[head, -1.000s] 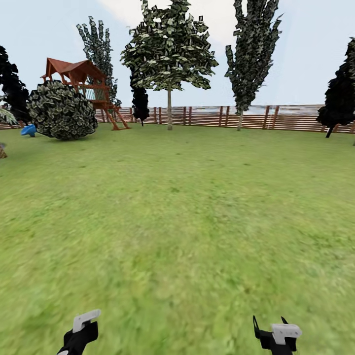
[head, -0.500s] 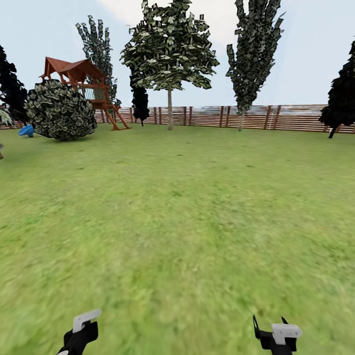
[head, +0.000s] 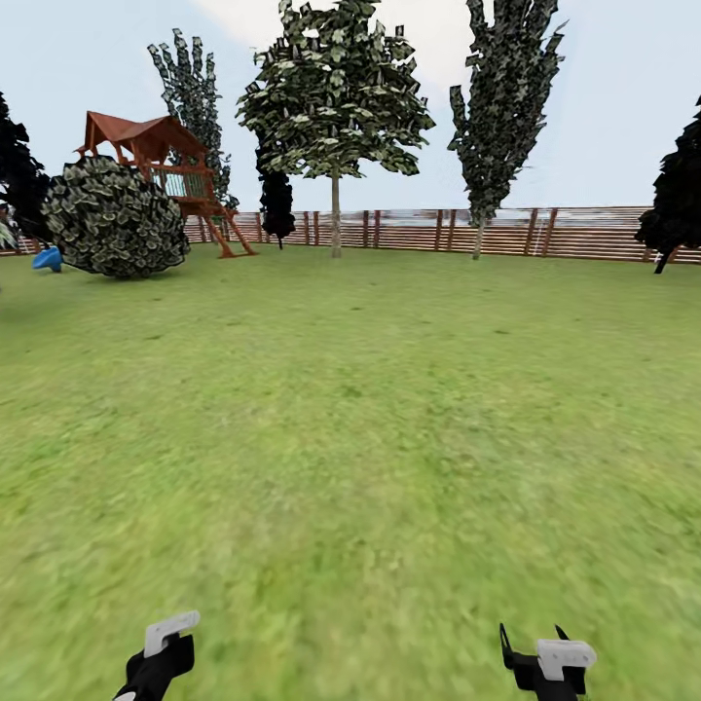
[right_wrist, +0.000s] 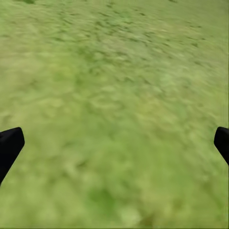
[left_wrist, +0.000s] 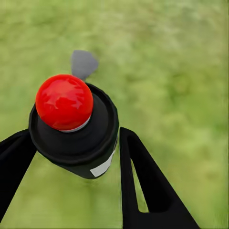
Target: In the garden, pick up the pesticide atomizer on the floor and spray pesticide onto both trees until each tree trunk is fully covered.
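Left wrist view: the pesticide atomizer [left_wrist: 76, 126] sits between the two dark fingers [left_wrist: 143, 181] of the left gripper [left_wrist: 71, 157], red cap facing the camera, pale strip on its flank. Jaws are clamped on the black body, so the pick looks done. Grass floor [left_wrist: 181, 71] lies well below it.

Right wrist view: right gripper [right_wrist: 114, 143] has its fingertips at opposite edges of frame, nothing but lawn between them. Jaws spread wide, idle.

Head view: both arms sit low at the frame bottom, left gripper [head: 161, 647] and right gripper [head: 550, 662]. Ahead is open lawn [head: 350, 409] out to the slatted fence [head: 574, 232]. Standing by that fence are a leafy tree [head: 334, 97], a narrower one [head: 501, 88], a round bush [head: 115, 216] and a red playhouse [head: 161, 156]. My guess is the targets are among the trees ahead in this view.

Step in hand, as I read it: transit to the first trunk. To do it well:
- Hold the grip firm; the can is small and could twist in the jaws.
- Can't tell where the nozzle faces from here. Check it before spraying.
- Stop near the trunk with the left arm free to sweep up and down.
- Keep the right arm tucked.
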Tool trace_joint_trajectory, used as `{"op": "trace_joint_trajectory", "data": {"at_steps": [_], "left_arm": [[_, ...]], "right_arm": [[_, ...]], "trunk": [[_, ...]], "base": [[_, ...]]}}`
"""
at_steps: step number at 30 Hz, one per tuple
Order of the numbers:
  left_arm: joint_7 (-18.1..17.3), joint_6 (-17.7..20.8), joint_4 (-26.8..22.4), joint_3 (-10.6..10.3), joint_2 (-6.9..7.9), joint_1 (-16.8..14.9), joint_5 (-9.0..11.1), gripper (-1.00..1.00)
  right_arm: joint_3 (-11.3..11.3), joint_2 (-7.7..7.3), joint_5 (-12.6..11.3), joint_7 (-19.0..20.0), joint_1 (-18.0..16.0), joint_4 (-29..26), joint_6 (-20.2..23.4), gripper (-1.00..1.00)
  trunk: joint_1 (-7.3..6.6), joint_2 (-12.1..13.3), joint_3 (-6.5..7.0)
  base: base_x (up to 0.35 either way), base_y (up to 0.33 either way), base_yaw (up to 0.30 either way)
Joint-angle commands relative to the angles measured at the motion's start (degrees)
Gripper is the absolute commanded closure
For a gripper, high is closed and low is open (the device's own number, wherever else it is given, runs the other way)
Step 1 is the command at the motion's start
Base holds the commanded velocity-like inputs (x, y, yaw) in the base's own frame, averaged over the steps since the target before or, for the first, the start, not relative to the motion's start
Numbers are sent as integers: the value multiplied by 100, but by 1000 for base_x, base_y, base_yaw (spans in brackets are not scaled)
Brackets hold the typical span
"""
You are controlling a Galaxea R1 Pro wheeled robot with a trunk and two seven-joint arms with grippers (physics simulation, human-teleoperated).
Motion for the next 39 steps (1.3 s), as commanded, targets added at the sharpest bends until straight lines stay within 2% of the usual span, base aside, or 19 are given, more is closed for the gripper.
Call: {"op": "trace_joint_trajectory", "data": {"at_steps": [1,39], "left_arm": [[-14,-17,5,-35,1,-4,47,100],[-14,-22,5,-41,-8,40,47,100]], "right_arm": [[30,-1,25,-52,-3,1,-7,-100],[30,-1,25,-52,-3,5,-7,-100]], "trunk": [[2,-2,-6],[2,-2,-6]], "base": [[331,0,0],[331,0,0]]}}
